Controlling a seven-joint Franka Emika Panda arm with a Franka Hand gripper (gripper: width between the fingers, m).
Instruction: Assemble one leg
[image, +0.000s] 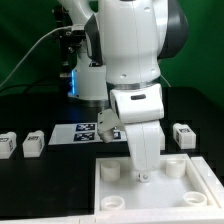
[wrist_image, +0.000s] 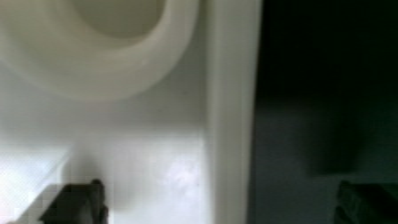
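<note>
My gripper (image: 143, 174) hangs low over the big white plate (image: 200, 185) with round corner sockets, at the plate's far side. In the wrist view my gripper (wrist_image: 217, 202) is open. Its dark fingertips (wrist_image: 71, 202) stand wide apart with nothing held between them. Below lie the plate's surface (wrist_image: 160, 150), one round socket (wrist_image: 98, 35) and the plate's raised edge, with dark table beyond. Loose legs, small white blocks with tags, lie on the table: two at the exterior view's left (image: 8, 145) (image: 34, 143) and one at its right (image: 184, 135). The plate's surface just under the gripper can be seen in the exterior view.
The marker board (image: 82, 131) lies flat on the black table behind the plate, left of the arm. Another small tagged block (image: 108, 122) sits by the board next to the arm. Cables and a stand are at the back left.
</note>
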